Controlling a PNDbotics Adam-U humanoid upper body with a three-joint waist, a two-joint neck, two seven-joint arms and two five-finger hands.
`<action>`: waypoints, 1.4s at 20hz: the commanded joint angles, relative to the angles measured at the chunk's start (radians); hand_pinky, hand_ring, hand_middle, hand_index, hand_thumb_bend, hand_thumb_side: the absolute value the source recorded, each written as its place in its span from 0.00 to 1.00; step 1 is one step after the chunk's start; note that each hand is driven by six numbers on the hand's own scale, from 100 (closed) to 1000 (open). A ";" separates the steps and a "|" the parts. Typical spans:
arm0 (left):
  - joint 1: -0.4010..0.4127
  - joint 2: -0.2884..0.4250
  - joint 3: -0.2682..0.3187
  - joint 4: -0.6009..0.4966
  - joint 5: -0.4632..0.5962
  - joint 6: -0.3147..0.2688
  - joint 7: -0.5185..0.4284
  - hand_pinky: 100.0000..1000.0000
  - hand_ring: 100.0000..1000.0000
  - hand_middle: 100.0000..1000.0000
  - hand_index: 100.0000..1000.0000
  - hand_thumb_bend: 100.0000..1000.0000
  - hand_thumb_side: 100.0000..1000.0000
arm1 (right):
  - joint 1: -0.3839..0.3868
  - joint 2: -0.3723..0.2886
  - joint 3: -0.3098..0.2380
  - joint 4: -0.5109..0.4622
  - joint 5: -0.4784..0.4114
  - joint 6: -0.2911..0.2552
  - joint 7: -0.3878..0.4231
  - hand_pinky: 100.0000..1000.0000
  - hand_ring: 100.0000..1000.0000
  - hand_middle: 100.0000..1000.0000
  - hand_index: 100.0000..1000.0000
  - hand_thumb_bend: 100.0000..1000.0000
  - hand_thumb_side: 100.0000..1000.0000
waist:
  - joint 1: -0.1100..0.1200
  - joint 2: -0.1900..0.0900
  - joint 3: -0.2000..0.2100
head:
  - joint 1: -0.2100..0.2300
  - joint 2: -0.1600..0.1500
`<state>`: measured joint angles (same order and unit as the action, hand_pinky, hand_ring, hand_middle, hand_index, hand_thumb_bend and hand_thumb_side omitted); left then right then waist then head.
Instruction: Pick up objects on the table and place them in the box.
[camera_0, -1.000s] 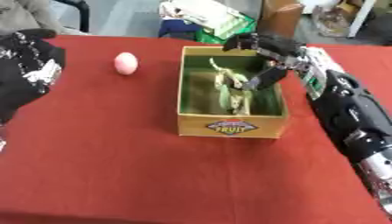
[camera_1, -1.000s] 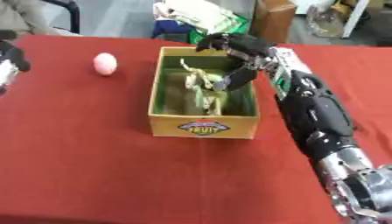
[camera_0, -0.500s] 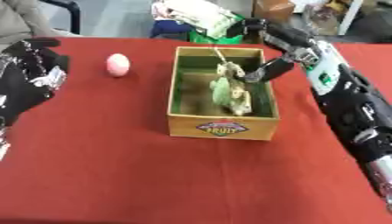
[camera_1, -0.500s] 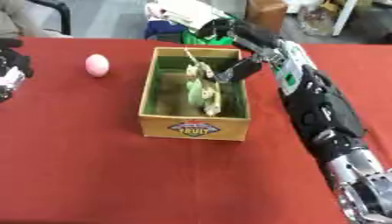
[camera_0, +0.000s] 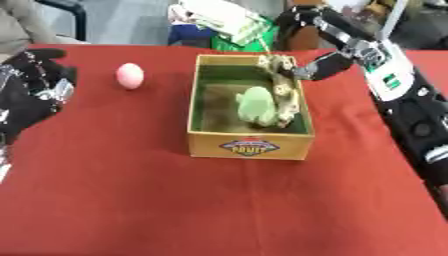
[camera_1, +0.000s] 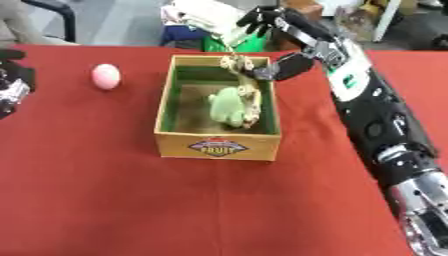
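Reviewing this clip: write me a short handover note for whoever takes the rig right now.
Right hand: above the box's far right corner, fingers closed on the top of the tan item, holding it.
Left hand: idle at the left edge, fingers relaxed, empty.
Box: holds a pale green item and a tan item lying along its right side and sticking up past the far rim.
Left to do: the pink egg-shaped object sits on the red table, left of the box, nearer the left hand.
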<state>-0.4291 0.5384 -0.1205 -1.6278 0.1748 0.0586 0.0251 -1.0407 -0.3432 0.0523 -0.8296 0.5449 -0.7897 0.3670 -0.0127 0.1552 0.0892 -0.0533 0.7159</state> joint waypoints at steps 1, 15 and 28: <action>-0.017 0.030 0.008 -0.008 -0.003 -0.005 -0.003 0.60 0.51 0.46 0.74 0.17 0.16 | -0.036 0.011 0.006 0.010 0.058 -0.117 0.155 0.62 0.72 0.77 0.87 0.39 0.55 | 0.002 -0.014 0.009 | -0.003 -0.011; -0.019 0.027 0.009 -0.008 -0.007 -0.004 -0.009 0.60 0.51 0.46 0.73 0.16 0.16 | -0.009 0.053 0.065 0.062 0.375 -0.117 0.101 0.68 0.78 0.81 0.91 0.39 0.61 | 0.002 -0.009 0.003 | 0.003 -0.015; -0.078 0.154 0.018 0.165 -0.131 -0.018 -0.032 0.61 0.53 0.49 0.74 0.19 0.15 | 0.026 -0.065 0.050 -0.143 -0.243 -0.117 0.337 0.54 0.67 0.72 0.82 0.20 0.47 | 0.010 -0.021 -0.071 | 0.043 0.002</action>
<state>-0.4874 0.6419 -0.1140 -1.4796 0.0636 0.0438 -0.0005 -0.9981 -0.3734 0.1120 -0.9395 0.3538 -0.6888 0.4678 -0.0072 0.1530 0.0141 -0.0161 0.7134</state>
